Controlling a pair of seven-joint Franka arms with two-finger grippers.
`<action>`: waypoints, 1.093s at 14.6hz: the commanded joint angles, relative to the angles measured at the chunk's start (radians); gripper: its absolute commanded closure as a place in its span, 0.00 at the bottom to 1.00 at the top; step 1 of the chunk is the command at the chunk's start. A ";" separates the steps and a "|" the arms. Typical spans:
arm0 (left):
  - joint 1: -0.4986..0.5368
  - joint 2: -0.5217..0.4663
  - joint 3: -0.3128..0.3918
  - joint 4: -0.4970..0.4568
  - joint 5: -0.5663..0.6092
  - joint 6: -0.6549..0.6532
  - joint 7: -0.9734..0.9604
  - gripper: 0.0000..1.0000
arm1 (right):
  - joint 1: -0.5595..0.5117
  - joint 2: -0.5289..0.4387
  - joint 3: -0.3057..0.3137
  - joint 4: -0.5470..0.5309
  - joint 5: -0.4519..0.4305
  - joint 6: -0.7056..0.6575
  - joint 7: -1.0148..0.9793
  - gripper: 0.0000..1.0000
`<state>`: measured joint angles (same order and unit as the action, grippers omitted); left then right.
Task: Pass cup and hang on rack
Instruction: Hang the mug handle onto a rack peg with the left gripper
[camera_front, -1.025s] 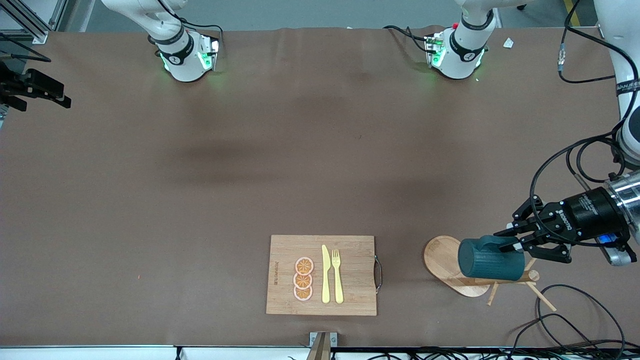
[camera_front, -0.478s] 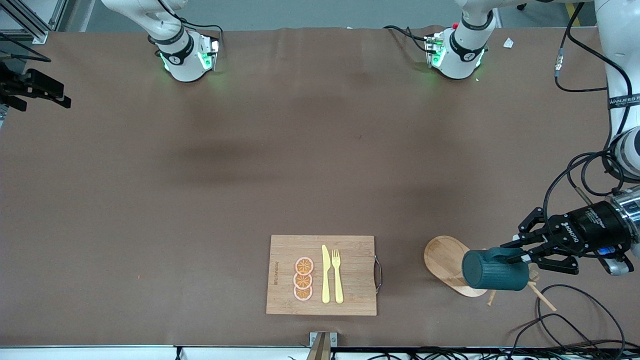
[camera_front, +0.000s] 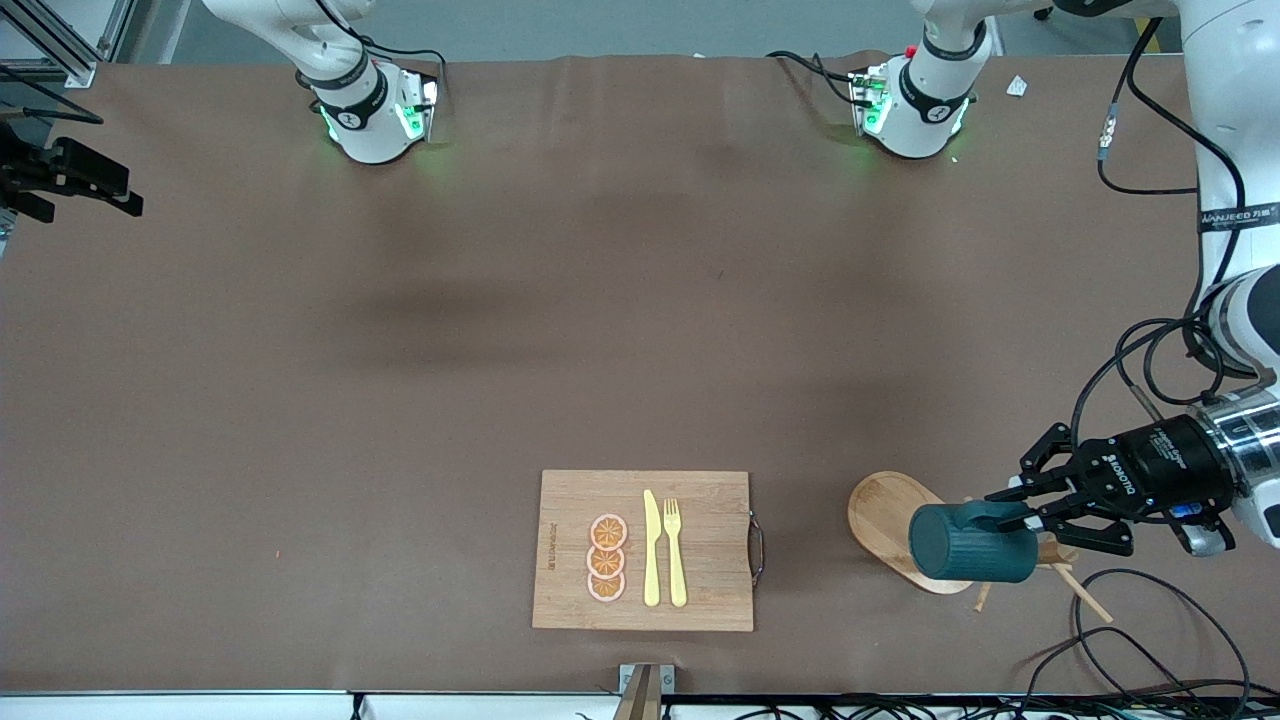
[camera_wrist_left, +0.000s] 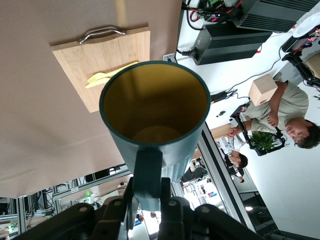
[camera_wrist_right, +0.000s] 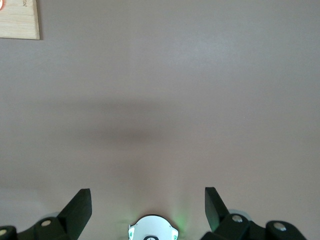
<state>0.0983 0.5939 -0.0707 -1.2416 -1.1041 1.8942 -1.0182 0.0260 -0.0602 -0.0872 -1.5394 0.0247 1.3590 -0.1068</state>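
The dark teal ribbed cup lies on its side in the air over the wooden rack, its bottom toward the right arm's end of the table. My left gripper is shut on the cup's loop handle. The rack's oval base shows beside the cup, and thin pegs stick out under it; the post is mostly hidden. In the left wrist view the cup shows its mustard inside, with the left gripper clamped on the handle. My right gripper is open and empty, high over bare table near its base.
A bamboo cutting board with orange slices, a yellow knife and a fork lies near the front edge at mid-table; it also shows in the left wrist view. Black cables loop on the table next to the rack.
My left gripper has carried the cup lower over the rack and then slightly toward the right arm's end. The right arm has not moved.
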 joint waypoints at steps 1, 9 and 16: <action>0.004 0.015 -0.003 0.005 -0.057 -0.003 0.039 1.00 | 0.011 -0.020 -0.002 -0.018 -0.012 0.000 0.012 0.00; 0.006 0.043 0.000 0.004 -0.088 -0.009 0.064 1.00 | 0.008 -0.018 -0.002 -0.019 -0.012 0.003 0.012 0.00; 0.043 0.072 -0.004 0.004 -0.088 -0.047 0.107 1.00 | 0.006 -0.018 -0.002 -0.018 -0.012 0.006 0.012 0.00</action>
<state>0.1314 0.6631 -0.0704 -1.2420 -1.1652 1.8658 -0.9326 0.0268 -0.0602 -0.0872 -1.5394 0.0247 1.3593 -0.1068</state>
